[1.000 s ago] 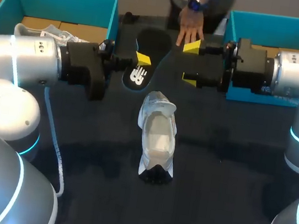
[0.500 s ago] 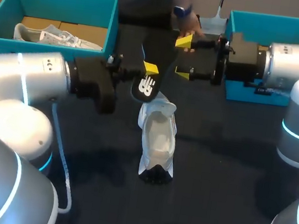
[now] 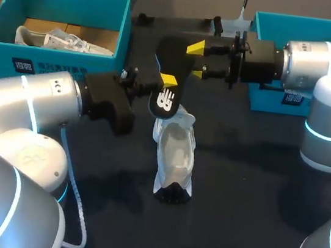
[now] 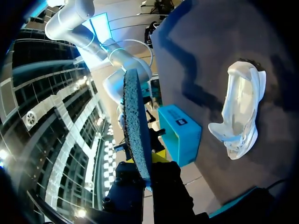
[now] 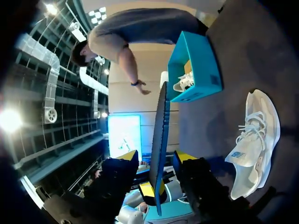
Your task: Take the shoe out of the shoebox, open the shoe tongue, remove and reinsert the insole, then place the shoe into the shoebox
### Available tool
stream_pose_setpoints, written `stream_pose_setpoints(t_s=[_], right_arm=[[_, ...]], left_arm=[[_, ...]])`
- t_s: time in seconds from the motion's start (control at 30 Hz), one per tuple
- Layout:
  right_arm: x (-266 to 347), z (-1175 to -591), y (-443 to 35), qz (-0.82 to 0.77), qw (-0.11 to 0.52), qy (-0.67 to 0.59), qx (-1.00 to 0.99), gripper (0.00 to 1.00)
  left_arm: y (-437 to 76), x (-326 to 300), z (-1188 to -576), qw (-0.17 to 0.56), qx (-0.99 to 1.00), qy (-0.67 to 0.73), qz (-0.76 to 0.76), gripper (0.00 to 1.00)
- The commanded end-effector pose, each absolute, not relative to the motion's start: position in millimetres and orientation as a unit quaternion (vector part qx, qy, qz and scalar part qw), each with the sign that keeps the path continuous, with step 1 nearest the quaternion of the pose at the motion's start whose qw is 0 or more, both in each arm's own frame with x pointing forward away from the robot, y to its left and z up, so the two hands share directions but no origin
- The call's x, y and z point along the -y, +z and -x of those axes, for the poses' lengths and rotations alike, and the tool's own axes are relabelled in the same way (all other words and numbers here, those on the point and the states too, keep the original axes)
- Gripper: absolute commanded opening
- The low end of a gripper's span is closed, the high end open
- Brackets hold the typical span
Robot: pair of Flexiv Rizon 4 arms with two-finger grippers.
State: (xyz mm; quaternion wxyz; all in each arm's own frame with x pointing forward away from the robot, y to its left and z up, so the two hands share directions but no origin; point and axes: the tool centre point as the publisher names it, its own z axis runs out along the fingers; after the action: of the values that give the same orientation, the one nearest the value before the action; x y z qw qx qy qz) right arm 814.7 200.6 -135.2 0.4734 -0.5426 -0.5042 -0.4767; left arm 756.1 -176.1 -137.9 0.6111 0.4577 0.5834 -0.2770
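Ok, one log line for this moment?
left pincer: shut on insole | right pincer: open around insole | shoe: on table, insole out

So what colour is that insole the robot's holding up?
The insole is black, with a white logo near one end. The head view shows it best.

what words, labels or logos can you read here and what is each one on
Nothing here reads as quotable text:
insole: a white logo mark only, no legible words.
left shoebox: dark label with white print, too small to read.
right shoebox: dark label with white print, too small to read.
shoe: small blue mark on its side, too blurred to read.
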Motion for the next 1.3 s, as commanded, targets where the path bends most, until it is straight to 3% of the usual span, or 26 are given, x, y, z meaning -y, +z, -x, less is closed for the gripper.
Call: stream_pose_setpoints(t_s=[0.03, 0.2, 0.57, 0.63, 0.7, 1.0, 1.03, 1.07, 1.1, 1.13, 1.3], right_arm=[[-207, -815, -140, 0.54, 0.478, -0.478, 0.502, 0.34], [-211, -811, -142, 0.53, 0.49, -0.475, 0.503, 0.26], [-220, -810, -147, 0.518, 0.505, -0.467, 0.509, 0.22], [-220, -811, -147, 0.517, 0.504, -0.468, 0.509, 0.15], [-220, -811, -147, 0.517, 0.504, -0.469, 0.509, 0.0], [-217, -814, -147, 0.519, 0.501, -0.467, 0.512, 0.0], [-217, -815, -148, 0.519, 0.501, -0.467, 0.512, 0.0], [-216, -815, -148, 0.52, 0.5, -0.467, 0.511, 0.0], [-214, -815, -149, 0.521, 0.5, -0.467, 0.511, 0.0], [-212, -815, -150, 0.523, 0.499, -0.466, 0.51, 0.0], [-208, -815, -153, 0.527, 0.498, -0.467, 0.507, 0.0]], left_arm=[[-140, 183, -754, 0.618, -0.583, -0.272, -0.451, 0.0], [-141, 184, -757, 0.618, -0.582, -0.273, -0.453, 0.0], [-142, 187, -761, 0.615, -0.582, -0.274, -0.456, 0.0], [-143, 187, -761, 0.615, -0.582, -0.275, -0.456, 0.0], [-144, 187, -760, 0.614, -0.583, -0.275, -0.456, 0.0], [-151, 179, -761, 0.6, -0.598, -0.274, -0.455, 0.0], [-151, 177, -761, 0.596, -0.6, -0.277, -0.456, 0.1], [-151, 175, -763, 0.593, -0.603, -0.279, -0.454, 0.33], [-152, 171, -765, 0.586, -0.608, -0.275, -0.458, 0.59], [-153, 168, -767, 0.584, -0.613, -0.269, -0.459, 1.0], [-156, 151, -777, 0.568, -0.617, -0.262, -0.478, 1.0]])
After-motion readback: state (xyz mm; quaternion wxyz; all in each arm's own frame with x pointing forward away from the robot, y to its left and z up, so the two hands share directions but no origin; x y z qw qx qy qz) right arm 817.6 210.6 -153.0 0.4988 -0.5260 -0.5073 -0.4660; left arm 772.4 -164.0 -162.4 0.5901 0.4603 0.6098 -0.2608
